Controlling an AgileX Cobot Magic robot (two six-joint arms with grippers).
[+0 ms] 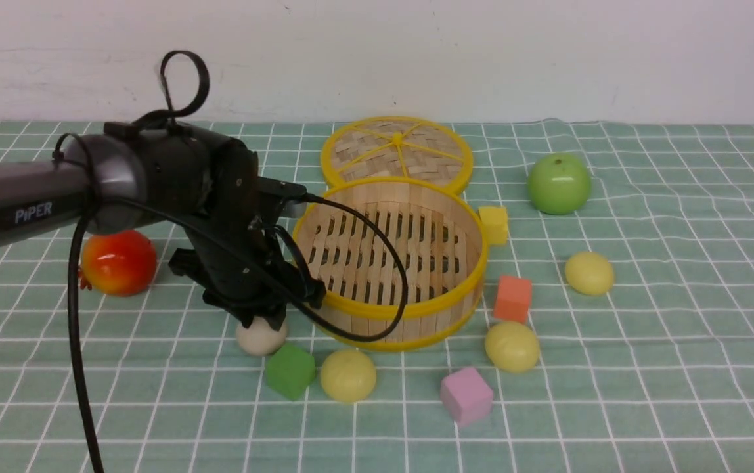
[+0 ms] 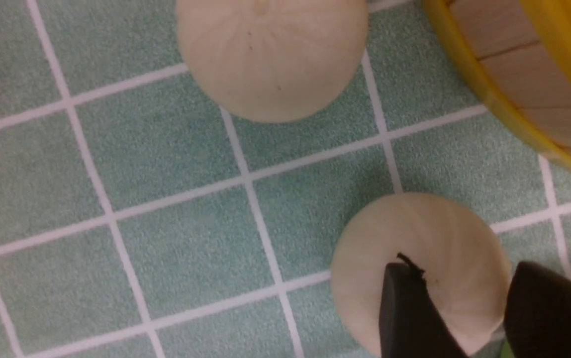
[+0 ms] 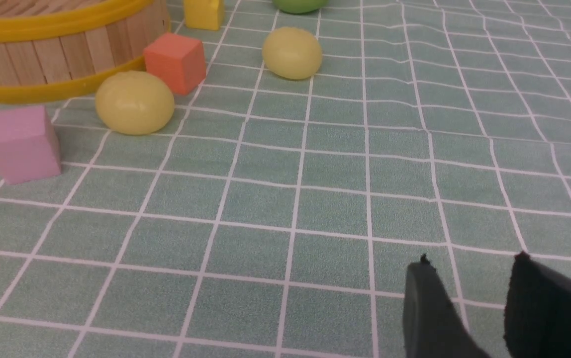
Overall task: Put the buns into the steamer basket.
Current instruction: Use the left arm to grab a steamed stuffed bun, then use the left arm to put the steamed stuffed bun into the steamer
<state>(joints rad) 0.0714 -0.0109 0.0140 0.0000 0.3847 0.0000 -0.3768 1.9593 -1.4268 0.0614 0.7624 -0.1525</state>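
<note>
Front view: the left gripper (image 1: pixel 264 320) hangs low over an off-white bun (image 1: pixel 260 337) just beside the steamer basket (image 1: pixel 416 322). Its jaws are spread, I judge so as to come down around the bun. A second off-white bun (image 2: pixel 270 54) shows near it in the left wrist view. Three yellow buns (image 1: pixel 347 375) lie outside the empty basket on the green checked cloth (image 1: pixel 679 394). The right gripper (image 3: pixel 472 258) hovers apart, jaws spread on nothing. A little wrinkled, the cloth covers the whole surface; behind is a plain white wall (image 1: pixel 548 52).

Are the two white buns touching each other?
Apart. The left wrist view shows one white bun and the other white bun with a wide strip of green cloth between them.
</note>
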